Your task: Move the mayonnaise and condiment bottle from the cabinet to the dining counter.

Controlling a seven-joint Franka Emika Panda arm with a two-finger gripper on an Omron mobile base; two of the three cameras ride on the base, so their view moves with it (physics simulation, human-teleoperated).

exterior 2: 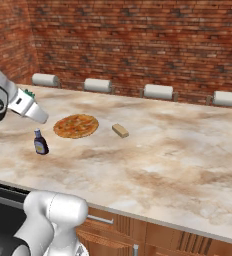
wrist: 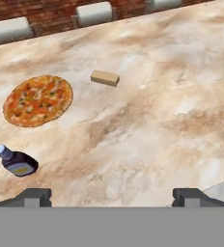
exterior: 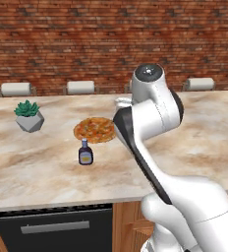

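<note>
You have the condiment bottle (exterior: 85, 152) standing upright on the dining counter (exterior: 37, 167), free of the robot, with bare marble all around its base. In the left base view it sits just at 7 o'clock of the pizza (exterior: 94, 130), near it but not touching; the right base view shows the same pairing, the bottle (exterior 2: 40, 142) at about 8 o'clock of the pizza (exterior 2: 76, 126). Your gripper (wrist: 111, 195) is spread wide and holds nothing: in the hand view its two dark fingertips (wrist: 33, 197) stand far apart at the bottom edge with only counter surface between them. From that camera the bottle (wrist: 16, 162) lies at roughly 10 o'clock of the left fingertip, apart from it, its cap pointing toward the upper left of the picture. A small tan block (wrist: 105, 77), possibly bread or butter, rests on the counter just at 3 o'clock of the pizza (wrist: 38, 100) in the hand view, and the right base view shows it (exterior 2: 120, 130) likewise to the pizza's right. In the left base view a small green plant in a grey faceted pot (exterior: 28, 116) stands at 9 o'clock of the pizza, well apart from the bottle. Along the far edge of the counter you can see pale stool backs (exterior 2: 158, 91) in a row before the brick wall (exterior 2: 138, 40). The arm's white elbow (exterior: 150, 113) hides part of the counter in the left base view.
</note>
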